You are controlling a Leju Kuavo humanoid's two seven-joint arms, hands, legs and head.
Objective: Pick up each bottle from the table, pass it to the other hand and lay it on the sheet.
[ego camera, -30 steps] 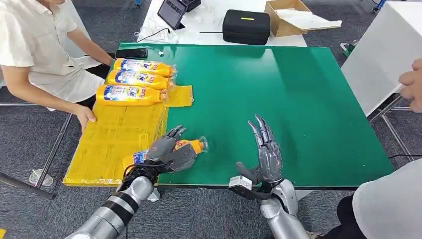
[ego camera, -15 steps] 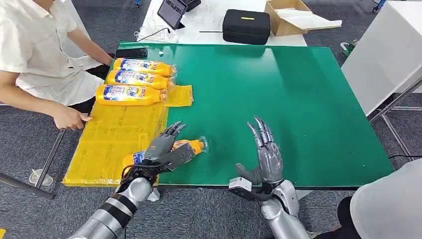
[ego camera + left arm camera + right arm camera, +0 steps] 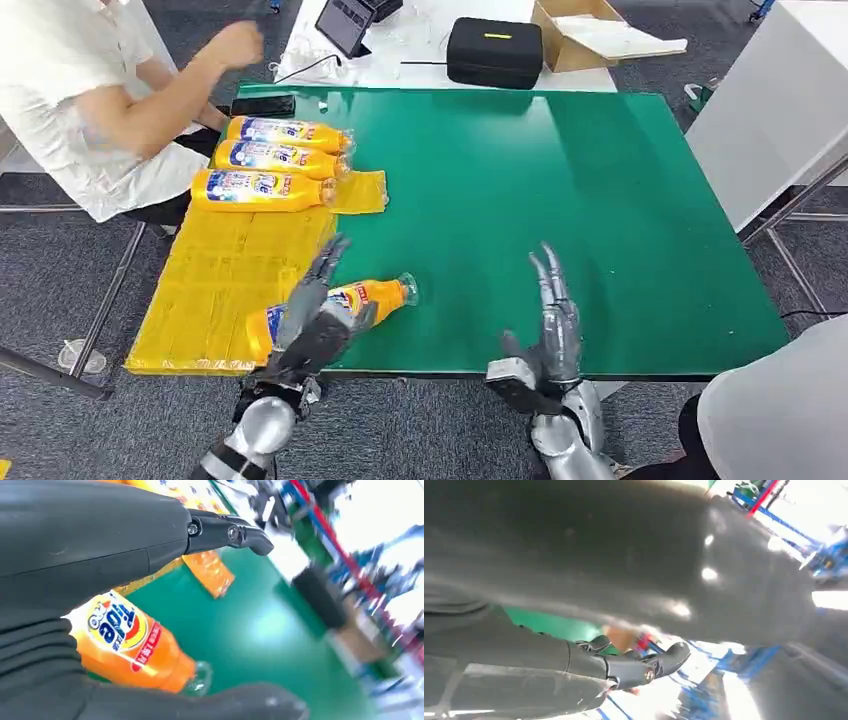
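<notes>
Where the green worktop [image 3: 560, 190] meets the yellow sheet [image 3: 225, 280] along its left side, an orange bottle [image 3: 345, 303] lies on its side, its base end on the sheet and its clear cap end pointing right over the green surface. The left robot hand [image 3: 315, 318] hangs just above the near part of that bottle with its fingers stretched out and apart, holding nothing; the left wrist view shows the labelled bottle [image 3: 131, 647] lying free on the green between the thumb and the dark fingers [image 3: 225, 532]. The right robot hand [image 3: 548, 335] stands upright near the front edge of the worktop, well apart from the bottle, fingers straight and pointing away from the robot, empty. At the far end of the sheet three more orange bottles [image 3: 268, 160] lie side by side, caps pointing right, touching or nearly touching one another. A person in a white shirt [image 3: 70, 100] sits at the left of the worktop with one arm raised. Beyond the green surface a black case [image 3: 494, 52], a tablet [image 3: 345, 25] and an open cardboard box [image 3: 600, 35] rest on a white table, and a dark phone [image 3: 263, 106] lies at the far left corner.
</notes>
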